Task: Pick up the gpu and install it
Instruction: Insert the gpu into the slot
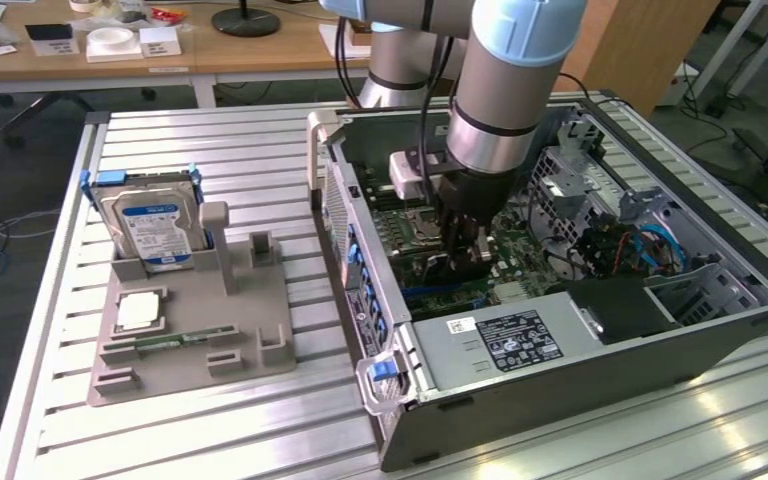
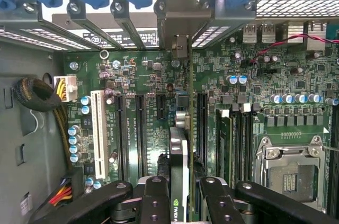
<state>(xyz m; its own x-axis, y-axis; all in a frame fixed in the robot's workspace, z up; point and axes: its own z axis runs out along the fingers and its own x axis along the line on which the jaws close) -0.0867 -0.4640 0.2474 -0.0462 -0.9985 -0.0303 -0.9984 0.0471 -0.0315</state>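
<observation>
Ribbed metal tabletop is seen under an open computer case, where the gripper is clamped on the gpu, held on edge over the motherboard. Its long side is lined up with the slots, bracket end toward the case's back wall. It looks stiff, light and easily hurt, so its edges are best held

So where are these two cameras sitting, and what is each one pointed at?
Exterior view: off the arm, above the table, looking down into the open computer case; the arm and gripper show.
Wrist view: on the wrist, facing the motherboard; the gripper clamps the gpu edge-on.
Shared: gripper, motherboard, case interior.
</observation>
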